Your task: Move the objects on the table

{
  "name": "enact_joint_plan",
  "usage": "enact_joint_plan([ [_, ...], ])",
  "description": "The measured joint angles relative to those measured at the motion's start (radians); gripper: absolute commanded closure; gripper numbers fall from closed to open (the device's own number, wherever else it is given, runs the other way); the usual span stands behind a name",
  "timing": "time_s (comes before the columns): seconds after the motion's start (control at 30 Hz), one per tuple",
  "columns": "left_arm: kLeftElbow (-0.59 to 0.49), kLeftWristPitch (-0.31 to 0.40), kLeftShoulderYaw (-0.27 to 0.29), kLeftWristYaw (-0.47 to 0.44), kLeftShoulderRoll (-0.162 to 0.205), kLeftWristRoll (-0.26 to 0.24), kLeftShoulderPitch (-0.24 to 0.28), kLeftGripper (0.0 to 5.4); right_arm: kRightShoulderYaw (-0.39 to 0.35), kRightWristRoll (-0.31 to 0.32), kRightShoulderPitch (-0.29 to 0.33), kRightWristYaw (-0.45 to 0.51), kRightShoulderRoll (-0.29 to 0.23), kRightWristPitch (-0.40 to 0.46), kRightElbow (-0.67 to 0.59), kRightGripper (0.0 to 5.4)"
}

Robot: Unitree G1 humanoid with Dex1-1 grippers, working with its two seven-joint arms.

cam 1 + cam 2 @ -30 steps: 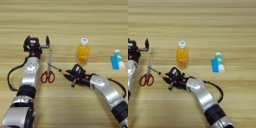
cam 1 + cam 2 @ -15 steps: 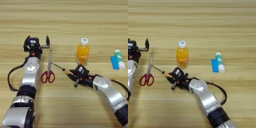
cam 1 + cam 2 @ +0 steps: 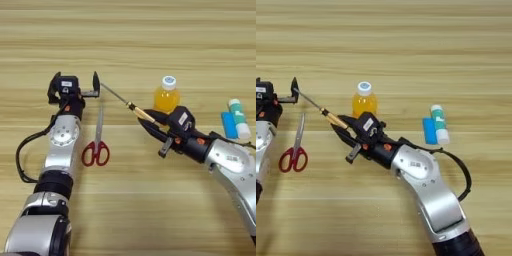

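Screwdriver [image 3: 131, 106] now higher, tip up-left

left eye view: head-mounted, looks steeply down on table [image 3: 150, 30], close range, reaches further left | right eye view: same height and heading, offset right | shared: bottle [image 3: 167, 94], scissors [image 3: 295, 148], screwdriver [image 3: 326, 111], both arms

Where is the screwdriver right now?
The screwdriver is held by its handle in the right gripper, left of the orange-drink bottle, its tip reaching the left gripper.
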Motion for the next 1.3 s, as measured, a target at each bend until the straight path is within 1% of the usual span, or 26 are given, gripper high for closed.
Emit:
enact_joint_plan([
  [0.13, 0.000, 0.000, 0.000, 0.000, 0.000, 0.000, 0.000, 0.00, -0.050, 0.039, 0.000, -0.026, -0.001, 0.019, -0.049, 4.50],
  [0.3, 0.000, 0.000, 0.000, 0.000, 0.000, 0.000, 0.000, 0.00, -0.253, 0.103, -0.023, -0.135, 0.002, 0.026, -0.089, 4.50],
  [0.33, 0.000, 0.000, 0.000, 0.000, 0.000, 0.000, 0.000, 0.00, -0.278, 0.110, -0.025, -0.150, 0.003, 0.029, -0.089, 4.50],
  [0.37, 0.000, 0.000, 0.000, 0.000, 0.000, 0.000, 0.000, 0.00, -0.320, 0.111, -0.027, -0.184, 0.003, 0.035, -0.087, 4.50],
  [0.4, 0.000, 0.000, 0.000, 0.000, 0.000, 0.000, 0.000, 0.00, -0.346, 0.110, -0.028, -0.206, 0.002, 0.034, -0.084, 4.50],
  [0.5, 0.000, 0.000, 0.000, 0.000, 0.000, 0.000, 0.000, 0.00, -0.408, 0.090, -0.034, -0.278, 0.002, 0.032, -0.046, 4.50],
  [0.53, 0.000, 0.000, 0.000, 0.000, 0.000, 0.000, 0.000, 0.00, -0.414, 0.086, -0.034, -0.287, 0.002, 0.032, -0.043, 4.50],
  [0.6, 0.002, 0.000, 0.000, 0.000, 0.000, 0.000, 0.000, 0.00, -0.425, 0.059, -0.039, -0.328, 0.001, 0.028, 0.003, 4.50],
  [0.7, 0.004, 0.000, 0.000, 0.000, 0.000, 0.000, 0.000, 0.00, -0.419, 0.047, -0.042, -0.345, 0.004, 0.035, 0.055, 4.50],
  [0.73, 0.005, 0.000, 0.000, 0.000, 0.000, 0.000, 0.000, 0.00, -0.410, 0.043, -0.044, -0.354, 0.014, 0.046, 0.119, 4.50],
  [0.8, 0.007, 0.000, 0.000, 0.000, 0.000, 0.000, 0.000, 0.00, -0.394, 0.044, -0.046, -0.357, 0.038, 0.065, 0.186, 4.50],
  [0.83, 0.007, 0.000, 0.000, 0.000, 0.000, 0.000, 0.000, 0.00, -0.387, 0.045, -0.046, -0.357, 0.044, 0.067, 0.199, 4.50],
  [0.87, 0.007, 0.000, 0.000, 0.000, 0.000, 0.000, 0.000, 0.00, -0.362, 0.046, -0.046, -0.363, 0.070, 0.085, 0.246, 4.50],
  [0.93, 0.007, 0.000, 0.000, 0.000, 0.000, 0.000, 0.000, 0.00, -0.344, 0.044, -0.047, -0.369, 0.080, 0.108, 0.284, 4.50],
  [1.03, 0.007, 0.000, 0.000, 0.000, 0.000, 0.000, 0.000, 0.00, -0.350, 0.052, -0.048, -0.370, 0.079, 0.152, 0.336, 4.50],
  [1.3, 0.007, 0.000, 0.000, 0.000, 0.000, 0.000, 0.000, 0.00, -0.342, 0.047, -0.053, -0.381, 0.082, 0.200, 0.389, 4.50],
])
